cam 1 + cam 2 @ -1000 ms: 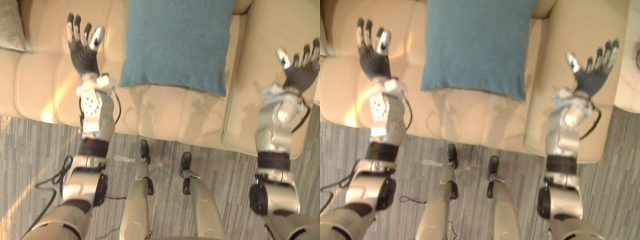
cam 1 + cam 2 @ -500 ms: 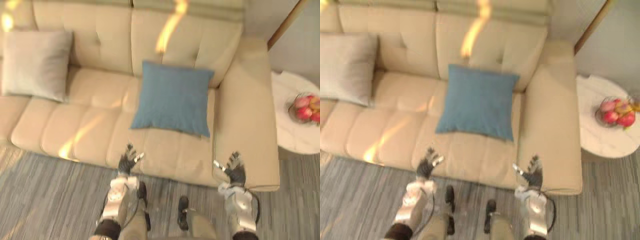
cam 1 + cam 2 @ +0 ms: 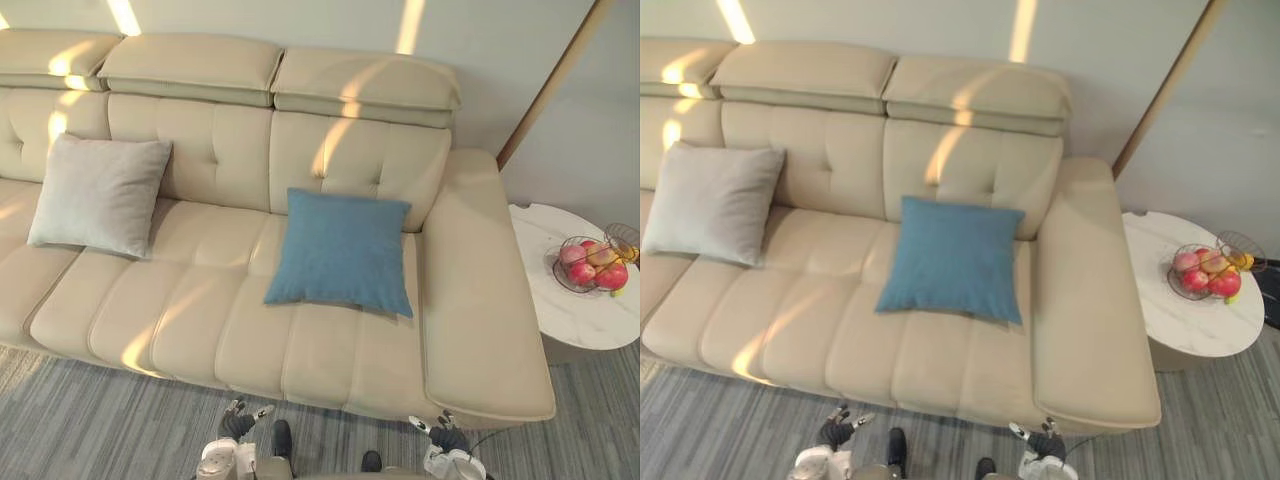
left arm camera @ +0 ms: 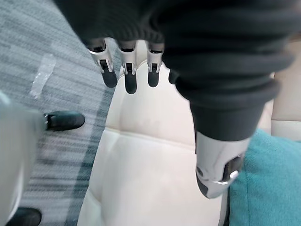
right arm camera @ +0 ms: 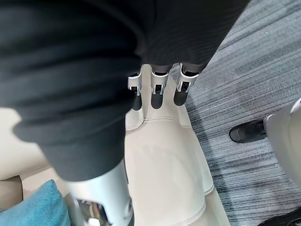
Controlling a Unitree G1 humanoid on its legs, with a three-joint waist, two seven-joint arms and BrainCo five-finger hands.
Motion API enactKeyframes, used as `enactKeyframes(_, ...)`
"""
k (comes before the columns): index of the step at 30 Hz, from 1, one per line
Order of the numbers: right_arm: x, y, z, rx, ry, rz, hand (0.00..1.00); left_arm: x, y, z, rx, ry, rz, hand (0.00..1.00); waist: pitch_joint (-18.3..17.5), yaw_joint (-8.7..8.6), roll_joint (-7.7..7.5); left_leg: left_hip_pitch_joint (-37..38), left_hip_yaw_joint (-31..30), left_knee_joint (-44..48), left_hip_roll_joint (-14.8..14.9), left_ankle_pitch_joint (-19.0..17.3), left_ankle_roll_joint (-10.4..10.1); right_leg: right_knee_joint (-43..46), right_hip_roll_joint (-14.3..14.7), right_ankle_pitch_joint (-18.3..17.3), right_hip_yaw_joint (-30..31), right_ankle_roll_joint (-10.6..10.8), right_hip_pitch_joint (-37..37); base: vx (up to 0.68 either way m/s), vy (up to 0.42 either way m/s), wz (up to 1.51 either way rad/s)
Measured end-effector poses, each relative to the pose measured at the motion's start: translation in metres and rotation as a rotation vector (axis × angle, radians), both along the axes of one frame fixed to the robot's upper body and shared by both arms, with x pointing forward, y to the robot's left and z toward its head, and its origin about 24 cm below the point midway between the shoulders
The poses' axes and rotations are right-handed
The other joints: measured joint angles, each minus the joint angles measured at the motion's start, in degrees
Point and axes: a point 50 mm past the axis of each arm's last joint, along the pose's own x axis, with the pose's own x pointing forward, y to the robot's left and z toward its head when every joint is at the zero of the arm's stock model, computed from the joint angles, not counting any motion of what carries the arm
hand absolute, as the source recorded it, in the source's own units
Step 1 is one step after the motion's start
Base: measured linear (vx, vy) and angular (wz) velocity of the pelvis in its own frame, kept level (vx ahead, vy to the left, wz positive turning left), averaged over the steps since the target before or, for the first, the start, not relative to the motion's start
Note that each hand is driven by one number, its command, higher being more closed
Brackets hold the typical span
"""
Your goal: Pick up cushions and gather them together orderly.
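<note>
Your left robot hand [image 3: 238,425] and right robot hand [image 3: 447,438] hang empty, fingers spread, before the sofa's [image 3: 190,320] front edge. Blue cushion [image 3: 342,250] lies on the right seat, grey cushion [image 3: 98,195] well apart, leftward.

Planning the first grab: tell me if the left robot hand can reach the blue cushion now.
Probably not yet: the left robot hand sits open before the front edge of the sofa, the blue cushion far back. Nothing blocks it.

- We see smooth, faintly glossy, leather-like upholstery on the cream tufted sofa [image 3: 190,330].
- We see matt woven cloth on the blue square cushion [image 3: 343,250] and the grey square cushion [image 3: 100,195].
</note>
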Motion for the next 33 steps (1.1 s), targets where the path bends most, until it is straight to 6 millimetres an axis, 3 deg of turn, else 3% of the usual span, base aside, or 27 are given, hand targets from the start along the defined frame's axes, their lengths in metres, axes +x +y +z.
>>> enactKeyframes(2, 0.007, 0.000, 0.002, 0.000, -0.018, 0.004, 0.00, 0.004, 0.002, 0.001, 0.002, -0.010, 0.010, 0.00, 0.30, 0.09, -0.35, -0.03, 1.31, 0.02, -0.07, -0.21, 0.21, -0.26, -0.11, 0.86, 1.22, 0.50, -0.55, 0.04, 0.037, -0.31)
enactKeyframes(3, 0.020, 0.002, 0.007, -0.001, -0.051, 0.013, 0.00, 0.007, 0.001, 0.002, 0.000, -0.018, 0.008, 0.00, 1.27, 0.19, -0.13, -0.45, 2.20, 0.78, 0.34, -0.61, 0.60, 0.31, 0.04, 2.05, 2.13, 2.06, -1.00, 0.02, 0.040, -0.41)
enactKeyframes(5, 0.037, 0.006, 0.013, 0.001, -0.093, 0.031, 0.00, 0.019, -0.002, 0.006, -0.004, -0.044, -0.001, 0.00, 2.12, 0.48, 0.45, -3.72, 3.09, 5.18, 1.97, -2.47, 0.94, 2.67, 0.99, 4.98, 2.54, 3.10, -4.23, -0.05, 0.062, -0.35)
enactKeyframes(7, 0.045, 0.012, 0.017, 0.001, -0.123, 0.058, 0.00, 0.032, -0.005, 0.011, -0.007, -0.078, -0.008, 0.00, 2.21, 1.03, 0.50, -7.10, 3.27, 10.32, 3.40, -4.78, 1.64, 3.71, 1.27, 7.17, 2.03, 2.68, -5.97, -0.08, 0.071, -0.18)
enactKeyframes(8, 0.053, 0.014, 0.023, -0.008, -0.159, 0.080, 0.00, 0.043, -0.011, 0.017, -0.019, -0.124, -0.007, 0.00, 2.48, 1.17, 0.94, -8.29, 3.63, 12.25, 4.60, -5.65, 2.75, 5.57, 1.06, 6.45, 1.37, 2.47, -6.22, -0.10, 0.066, 0.01)
enactKeyframes(9, 0.055, 0.015, 0.024, -0.009, -0.166, 0.087, 0.00, 0.047, -0.013, 0.019, -0.023, -0.139, -0.007, 0.00, 2.49, 1.21, 0.96, -8.63, 3.53, 12.80, 4.69, -5.70, 2.85, 9.08, 0.52, 4.58, 0.67, 2.07, -7.09, -0.10, 0.049, 0.23)
enactKeyframes(10, 0.059, 0.018, 0.026, -0.011, -0.181, 0.108, 0.00, 0.056, -0.015, 0.025, -0.029, -0.176, -0.008, 0.00, 2.69, 1.22, 1.28, -9.50, 2.64, 14.88, 4.47, -5.99, 3.29, 22.80, -1.63, -1.01, -0.61, 2.17, -8.61, -0.06, 0.033, 0.24)
enactKeyframes(11, 0.059, 0.019, 0.026, -0.010, -0.181, 0.111, 0.00, 0.057, -0.016, 0.026, -0.032, -0.184, -0.005, 0.00, 2.65, 1.25, 1.25, -9.72, 2.35, 15.28, 4.35, -6.02, 3.33, 25.86, -2.21, -2.04, -0.73, 2.63, -8.48, -0.07, 0.031, 0.36)
enactKeyframes(13, 0.062, 0.027, 0.027, 0.009, -0.190, 0.109, 0.00, 0.060, -0.014, 0.028, -0.036, -0.206, 0.037, 0.00, 2.03, 1.84, 0.30, -12.68, 1.09, 18.46, 3.89, -5.95, 3.25, 37.39, -4.76, -5.47, -0.04, 5.72, -6.14, -0.12, -0.029, 0.28)
enactKeyframes(16, 0.064, 0.031, 0.028, 0.018, -0.197, 0.108, 0.00, 0.054, -0.014, 0.025, -0.050, -0.193, 0.087, 0.00, 1.41, 4.03, -0.81, -17.02, 1.10, 23.14, 3.50, -5.68, 2.90, 33.37, -5.86, -6.92, 0.87, 5.60, -0.25, -0.19, -0.165, 0.07)
enactKeyframes(17, 0.065, 0.030, 0.029, 0.010, -0.200, 0.105, 0.00, 0.052, -0.017, 0.024, -0.058, -0.189, 0.090, 0.00, 1.44, 4.40, -0.77, -19.31, 0.91, 25.18, 3.35, -5.30, 2.48, 26.60, -5.71, -10.79, -0.19, 5.65, 3.29, -0.30, -0.281, 0.07)
enactKeyframes(18, 0.068, 0.029, 0.030, 0.003, -0.207, 0.102, 0.00, 0.046, -0.022, 0.021, -0.072, -0.172, 0.095, 0.00, 1.54, 4.72, 0.01, -21.46, 0.74, 25.44, 4.17, -3.35, 1.91, 22.08, -5.20, -15.48, -2.81, 5.07, 4.27, -0.33, -0.305, 0.04)
enactKeyframes(20, 0.068, 0.027, 0.031, 0.000, -0.207, 0.093, 0.00, 0.040, -0.032, 0.016, -0.090, -0.145, 0.081, 0.00, 1.86, 4.68, 1.36, -22.95, 0.55, 24.29, 6.08, 0.20, 1.18, 21.06, -3.13, -18.98, -4.95, 3.23, 3.63, -0.43, -0.295, 0.08)
enactKeyframes(21, 0.064, 0.023, 0.030, -0.017, -0.203, 0.080, 0.00, 0.037, -0.042, 0.013, -0.105, -0.127, 0.055, 0.00, 2.65, 4.56, 2.74, -21.51, 0.51, 19.77, 7.21, 4.95, 1.09, 21.78, -1.12, -19.75, -6.42, 2.22, 3.58, -0.46, -0.238, 0.24)
enactKeyframes(22, 0.060, 0.020, 0.029, -0.024, -0.192, 0.074, 0.00, 0.036, -0.046, 0.012, -0.114, -0.120, 0.047, 0.00, 2.89, 4.35, 3.13, -20.10, 0.92, 17.54, 7.70, 3.07, 0.62, 21.91, -0.79, -19.62, -7.49, 1.57, 3.79, -0.44, -0.167, 0.32)
enactKeyframes(23, 0.053, 0.021, 0.025, -0.023, -0.169, 0.059, 0.00, 0.038, -0.050, 0.013, -0.119, -0.127, 0.028, 0.00, 3.35, 4.36, 2.02, -19.13, 3.17, 15.96, 8.37, 0.09, -0.42, 21.10, -1.01, -20.06, -9.64, -1.59, 3.96, -0.39, -0.149, 0.29)
enactKeyframes(24, 0.051, 0.019, 0.024, -0.031, -0.161, 0.055, 0.00, 0.043, -0.051, 0.016, -0.124, -0.142, 0.019, 0.00, 3.86, 3.80, 1.23, -20.84, 2.67, 23.41, 8.87, -2.03, 0.73, 20.67, -1.51, -19.72, -10.90, -2.78, 3.51, -0.36, -0.147, 0.27)
enactKeyframes(26, 0.046, 0.014, 0.022, -0.043, -0.144, 0.053, 0.00, 0.041, -0.052, 0.015, -0.127, -0.135, 0.019, 0.00, 3.45, 3.12, 1.02, -20.51, 0.88, 34.43, 8.83, -5.04, 0.35, 20.38, -1.68, -18.27, -10.95, -3.21, 2.80, -0.32, -0.096, 0.06)
enactKeyframes(27, 0.041, 0.012, 0.020, -0.048, -0.128, 0.055, 0.00, 0.039, -0.053, 0.014, -0.128, -0.127, 0.019, 0.00, 3.09, 3.02, 1.28, -18.64, -0.30, 39.31, 8.85, -10.17, -0.53, 20.61, -1.66, -17.50, -10.98, -3.56, 2.17, -0.27, -0.021, -0.03)
enactKeyframes(28, 0.039, 0.011, 0.019, -0.048, -0.120, 0.055, 0.00, 0.038, -0.053, 0.013, -0.128, -0.123, 0.017, 0.00, 2.78, 3.02, 1.45, -18.08, -0.67, 40.68, 8.90, -12.29, -0.88, 20.70, -1.66, -17.24, -11.07, -3.67, 1.75, -0.13, 0.026, 0.02)
enactKeyframes(30, 0.028, 0.010, 0.013, -0.047, -0.072, 0.059, 0.00, 0.031, -0.054, 0.007, -0.125, -0.076, 0.007, 0.00, 2.09, 2.28, 1.96, -14.00, -1.16, 42.88, 9.16, -19.95, -2.27, 21.38, -1.78, -16.18, -11.08, -2.95, 0.83, -0.10, 0.095, 0.09)
enactKeyframes(32, 0.019, 0.008, 0.008, -0.046, -0.029, 0.063, 0.00, 0.023, -0.052, 0.002, -0.123, -0.037, 0.012, 0.00, 1.26, 1.76, 2.80, -12.49, -0.89, 38.98, 8.57, -21.55, -1.99, 20.89, -1.50, -15.42, -10.71, -1.70, 0.45, -0.10, 0.147, 0.11)
enactKeyframes(33, 0.011, 0.014, 0.001, -0.011, 0.012, 0.049, 0.00, 0.017, -0.048, 0.000, -0.107, -0.017, 0.008, 0.00, 0.29, 1.11, 1.39, -11.66, -0.54, 35.13, 6.75, -19.86, -1.53, 18.54, -1.74, -14.26, -9.69, -0.85, 0.15, -0.10, 0.125, 0.12)
